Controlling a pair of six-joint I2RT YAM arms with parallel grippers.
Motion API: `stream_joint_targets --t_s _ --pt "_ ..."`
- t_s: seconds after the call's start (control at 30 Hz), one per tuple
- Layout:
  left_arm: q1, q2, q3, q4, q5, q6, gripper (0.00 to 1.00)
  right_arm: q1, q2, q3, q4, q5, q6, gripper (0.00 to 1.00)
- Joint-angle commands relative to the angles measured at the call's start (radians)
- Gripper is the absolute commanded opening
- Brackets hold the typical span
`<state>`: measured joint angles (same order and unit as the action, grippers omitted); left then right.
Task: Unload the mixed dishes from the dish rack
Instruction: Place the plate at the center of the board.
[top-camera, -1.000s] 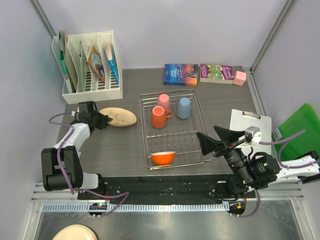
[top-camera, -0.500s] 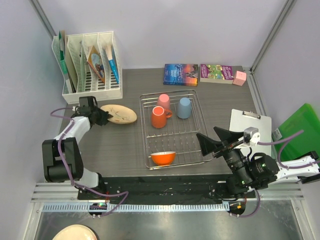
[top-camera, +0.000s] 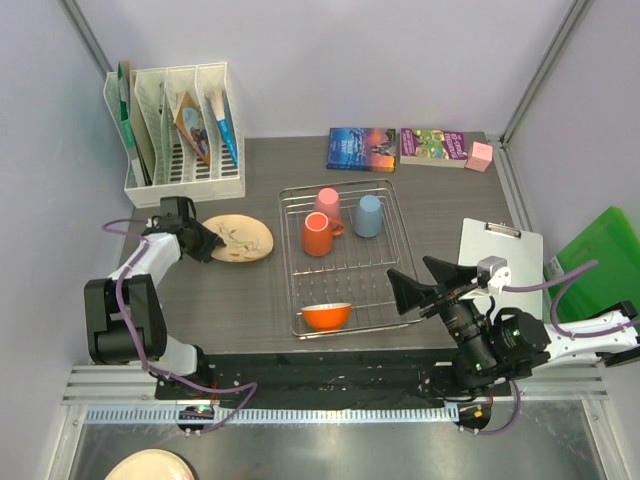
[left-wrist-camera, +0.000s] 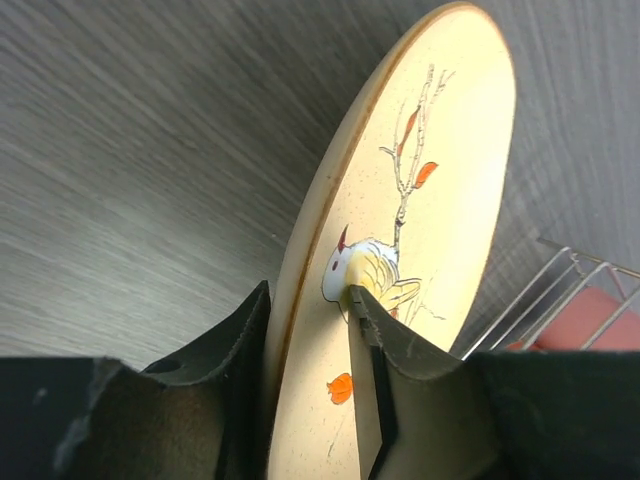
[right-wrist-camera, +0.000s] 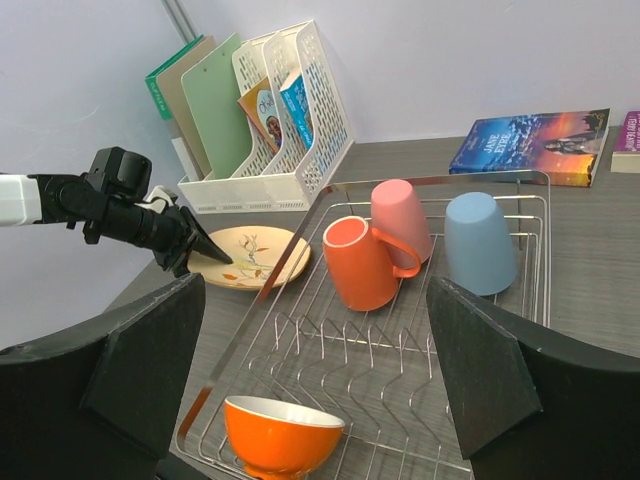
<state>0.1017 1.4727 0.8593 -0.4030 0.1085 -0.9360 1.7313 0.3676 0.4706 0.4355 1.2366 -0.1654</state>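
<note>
The cream floral plate (top-camera: 240, 238) (left-wrist-camera: 430, 200) (right-wrist-camera: 255, 255) is tilted, one side off the table, left of the dish rack (top-camera: 340, 187) (right-wrist-camera: 450, 178). My left gripper (top-camera: 207, 243) (left-wrist-camera: 308, 290) straddles the plate's left rim, jaws slightly parted; one fingertip touches the painted bird. Inside the rack are an upright orange mug (top-camera: 317, 236) (right-wrist-camera: 360, 262), an upturned pink cup (top-camera: 327, 202) (right-wrist-camera: 400, 215), an upturned light blue cup (top-camera: 369, 215) (right-wrist-camera: 480, 242) and an orange bowl (top-camera: 326, 316) (right-wrist-camera: 283, 435) at the near edge. My right gripper (top-camera: 425, 280) (right-wrist-camera: 315, 280) hangs wide open near the rack's front right corner, holding nothing.
A white file organiser (top-camera: 185, 135) stands at the back left, close behind the plate. Two books (top-camera: 361, 149) (top-camera: 434, 146) and a pink block (top-camera: 479, 156) lie along the back edge. A clipboard (top-camera: 500, 250) and a green board (top-camera: 600, 260) sit to the right.
The left jaws have loosened on the plate's rim, and the plate is now lower but still tilted. The right gripper has edged slightly left towards the rack.
</note>
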Motion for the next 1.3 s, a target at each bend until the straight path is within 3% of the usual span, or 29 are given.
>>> stream_joint_targets --t_s 0.0,0.17,0.3,0.53,0.6,0.63,0.67,0.7,0.83,1.0,1.1,1.27 --pt "0.007 0.015 -0.029 -0.155 -0.035 0.057 0.37 0.001 0.014 0.01 0.0 0.02 0.04 0.96" --pt "0.007 0.048 -0.016 -0.211 -0.003 0.077 0.43 0.001 0.013 0.016 -0.047 0.03 0.073 0.96" --pt "0.007 0.018 -0.034 -0.221 0.003 0.081 0.55 0.002 -0.001 0.008 -0.076 0.04 0.102 0.96" --pt "0.007 -0.081 -0.04 -0.275 0.02 0.095 0.64 0.002 -0.019 0.0 -0.112 0.052 0.138 0.96" --pt "0.007 -0.118 -0.011 -0.318 0.022 0.1 0.76 0.002 -0.013 0.003 -0.113 0.058 0.138 0.97" --pt "0.009 -0.161 0.018 -0.333 0.022 0.103 0.77 0.002 -0.009 0.005 -0.115 0.064 0.136 0.97" --pt "0.007 -0.184 0.035 -0.348 0.022 0.103 0.96 0.001 0.005 0.016 -0.113 0.075 0.133 0.97" --pt "0.007 -0.208 0.05 -0.377 0.022 0.101 0.99 0.002 0.014 0.022 -0.115 0.09 0.129 0.97" --pt "-0.049 -0.304 0.168 -0.424 0.019 0.089 1.0 -0.012 0.096 0.117 -0.185 0.214 0.139 1.0" --pt "-0.264 -0.327 0.282 -0.402 -0.024 0.1 1.0 -0.07 0.201 0.252 -0.205 0.199 0.084 1.0" --pt "-0.391 -0.313 0.346 -0.364 -0.081 0.137 1.0 -0.151 0.295 0.348 -0.28 0.121 0.11 1.0" --pt "-0.461 -0.288 0.383 -0.304 -0.095 0.158 1.0 -0.254 0.511 0.549 -0.429 -0.003 0.135 1.0"
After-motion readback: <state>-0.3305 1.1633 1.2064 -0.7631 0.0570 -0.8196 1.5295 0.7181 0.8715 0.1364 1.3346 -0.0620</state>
